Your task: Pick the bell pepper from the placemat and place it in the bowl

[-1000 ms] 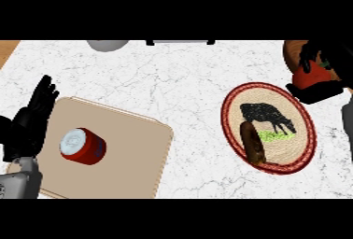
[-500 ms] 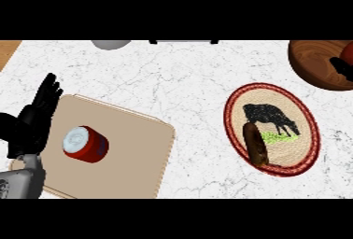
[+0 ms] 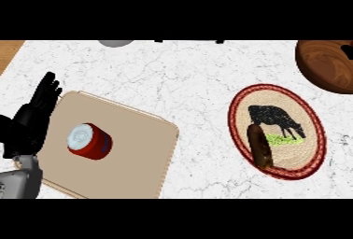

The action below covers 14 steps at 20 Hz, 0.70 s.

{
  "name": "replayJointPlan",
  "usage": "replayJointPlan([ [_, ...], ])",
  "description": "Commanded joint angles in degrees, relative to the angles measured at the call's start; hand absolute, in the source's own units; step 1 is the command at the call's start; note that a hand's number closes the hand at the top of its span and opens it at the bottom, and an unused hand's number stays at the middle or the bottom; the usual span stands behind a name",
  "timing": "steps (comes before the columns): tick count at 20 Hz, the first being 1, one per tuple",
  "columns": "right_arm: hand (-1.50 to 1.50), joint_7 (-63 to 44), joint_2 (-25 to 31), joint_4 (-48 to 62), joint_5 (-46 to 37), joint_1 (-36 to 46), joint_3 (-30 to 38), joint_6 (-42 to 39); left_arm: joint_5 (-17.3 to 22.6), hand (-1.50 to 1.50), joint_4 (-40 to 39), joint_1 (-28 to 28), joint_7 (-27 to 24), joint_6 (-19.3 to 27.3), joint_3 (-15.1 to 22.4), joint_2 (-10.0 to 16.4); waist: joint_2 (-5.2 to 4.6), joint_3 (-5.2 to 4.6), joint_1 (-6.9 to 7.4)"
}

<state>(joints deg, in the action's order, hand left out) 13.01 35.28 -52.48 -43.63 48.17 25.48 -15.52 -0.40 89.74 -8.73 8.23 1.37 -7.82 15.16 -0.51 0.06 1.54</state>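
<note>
A wide white surface [image 3: 179, 79] with thin grey veins, like marble, is seen under everything. Just to the right of the left robot hand [image 3: 33, 123] a big flat tan board [image 3: 138, 154] with rounded corners is laid. Far to the right of that robot hand an oval woven placemat [image 3: 298, 151] with a red rim and a black cow picture is spread flat. Further away and up to the right, a round brown wooden bowl [image 3: 324, 65] is cut off by the edge of the view.

The left robot hand is held open with its black fingers straight up, resting at the left edge. Just a black fingertip of the right robot hand is seen, over the bowl at the right edge.

A short red can [image 3: 89, 141] with a white top is set on the board, close beside the robot hand. A smooth, long brown stick-shaped thing [image 3: 260, 147] is laid on the placemat.

No bell pepper is seen on the placemat. A small orange spot [image 3: 347, 46] in the bowl may be it, but this cannot be told for sure. If so, the job is judged nearly done.
</note>
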Motion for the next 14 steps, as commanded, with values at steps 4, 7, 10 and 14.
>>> replayJointPlan([
  [4, 1.5, 8.35, 3.13, 21.68, -3.81, 9.06, -0.74, 9.22, -0.84, 0.0, -2.06, -2.93, 0.09, 0.53, 0.87, -1.22, -0.57, 0.03, 1.22],
  [7, 1.5, 13.69, 3.29, 27.18, -3.55, 6.79, 1.19, 14.51, -0.97, 0.0, -1.39, -2.74, -0.09, 0.4, 0.61, -0.77, -0.99, 0.14, 2.0],
  [10, 1.5, 14.59, 5.37, 31.41, -3.96, 9.74, 1.57, 14.74, -2.26, 0.0, -1.64, -1.72, -1.93, 1.15, 2.22, -2.45, -1.17, 0.15, 2.55],
  [14, 1.5, 2.9, 6.98, 36.51, -9.8, 9.09, -2.48, 10.46, -3.55, 0.0, -1.74, -4.38, -0.26, 2.17, 3.36, -2.9, -1.53, 0.16, 2.82],
])
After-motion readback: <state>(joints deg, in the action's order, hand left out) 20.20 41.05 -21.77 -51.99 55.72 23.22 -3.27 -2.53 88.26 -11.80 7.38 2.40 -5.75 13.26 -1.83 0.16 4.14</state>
